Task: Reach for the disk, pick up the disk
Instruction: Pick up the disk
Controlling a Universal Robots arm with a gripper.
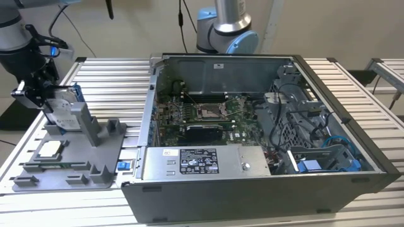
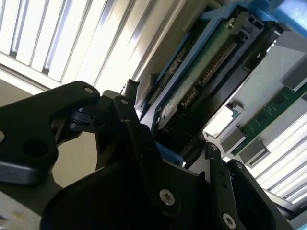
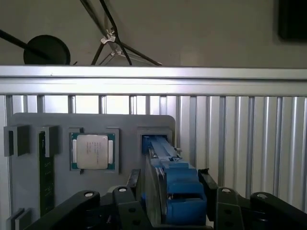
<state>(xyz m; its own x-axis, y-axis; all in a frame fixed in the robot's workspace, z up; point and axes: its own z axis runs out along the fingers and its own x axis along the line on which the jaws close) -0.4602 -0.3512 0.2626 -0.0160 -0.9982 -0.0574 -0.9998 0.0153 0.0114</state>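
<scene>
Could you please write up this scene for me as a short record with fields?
arm: at the exterior view's left, above the grey tray
gripper: at the disk, around its upper end; grip unclear
disk: standing on edge in a slot of the tray
chip: flat in its own tray pocket, beside the disk's slot
computer case: open, to the exterior view's right of the tray
table: slatted metal, carrying the tray and the case
</scene>
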